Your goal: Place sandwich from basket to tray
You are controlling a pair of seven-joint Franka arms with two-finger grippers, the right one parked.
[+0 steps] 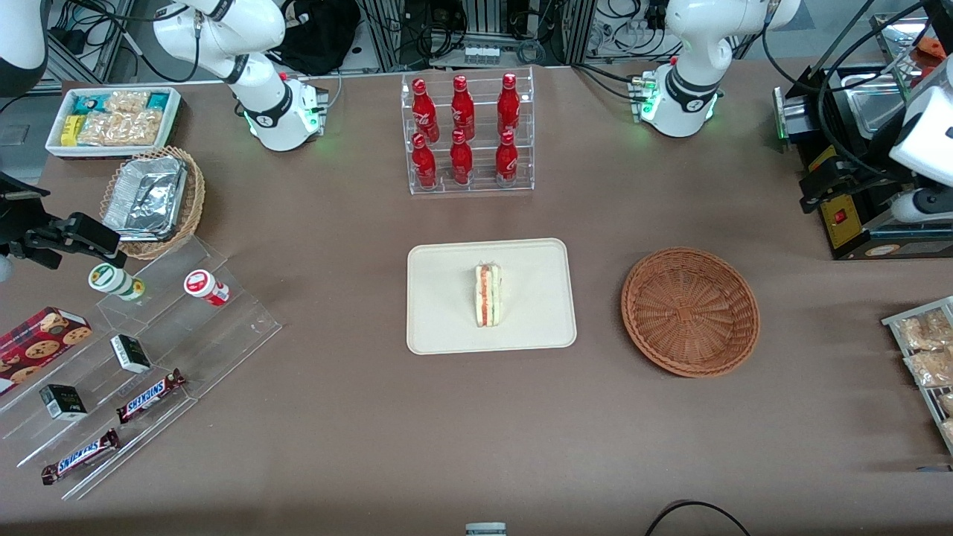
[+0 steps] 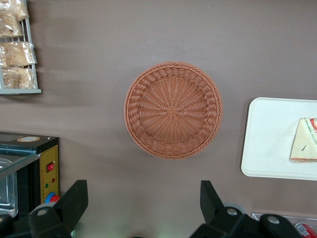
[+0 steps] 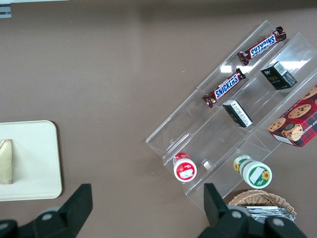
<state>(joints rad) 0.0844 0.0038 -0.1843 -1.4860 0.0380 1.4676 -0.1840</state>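
Note:
The sandwich [image 1: 488,295] lies on the cream tray [image 1: 447,298] at the middle of the table, its orange-red and green stripe facing up. The round reddish-brown basket [image 1: 690,310] sits beside the tray, toward the working arm's end, with nothing in it. My gripper [image 1: 819,186] hangs open and holds nothing, high over the table, farther from the front camera than the basket and next to a black appliance. In the left wrist view the gripper [image 2: 143,191] looks down on the basket [image 2: 172,110], with the tray [image 2: 267,139] and sandwich [image 2: 304,141] off to one side.
A clear rack of red bottles [image 1: 465,134] stands farther back than the tray. The black appliance [image 1: 856,216] and a rack of snack packets [image 1: 927,357] sit at the working arm's end. A stepped acrylic shelf [image 1: 141,350], a foil-container basket [image 1: 153,201] and a white snack bin [image 1: 112,119] occupy the parked arm's end.

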